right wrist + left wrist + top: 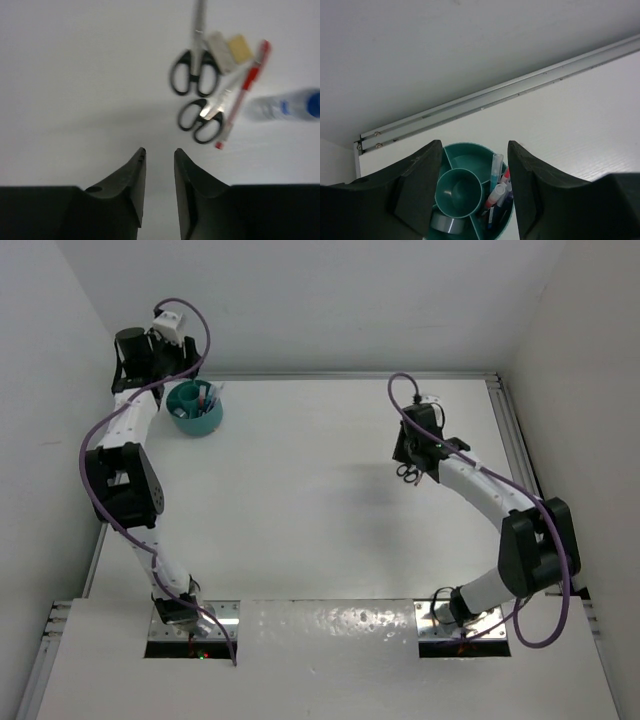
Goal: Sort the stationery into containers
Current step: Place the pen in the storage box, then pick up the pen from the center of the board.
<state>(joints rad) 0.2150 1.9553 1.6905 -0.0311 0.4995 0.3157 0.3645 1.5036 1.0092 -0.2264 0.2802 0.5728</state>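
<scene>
Left gripper [475,145] part open, empty, above teal organiser [462,162] holding pens [496,192] and tape ring [447,222]. Right gripper [160,150] nearly closed, slim gap, empty; two scissors [195,75], red pen [245,92], bottle [282,107] lie on table [75,75] beyond.

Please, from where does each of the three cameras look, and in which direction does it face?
Top external: above and behind the bases, facing down and forward over the table; left arm and right arm show.
Left wrist: over the teal organiser, looking down into it; left gripper frames it.
Right wrist: over the table, facing scissors, red pen, blue-capped bottle; right gripper shows.
Shared: top and left wrist both show the organiser; top and right wrist, the scissors.
</scene>
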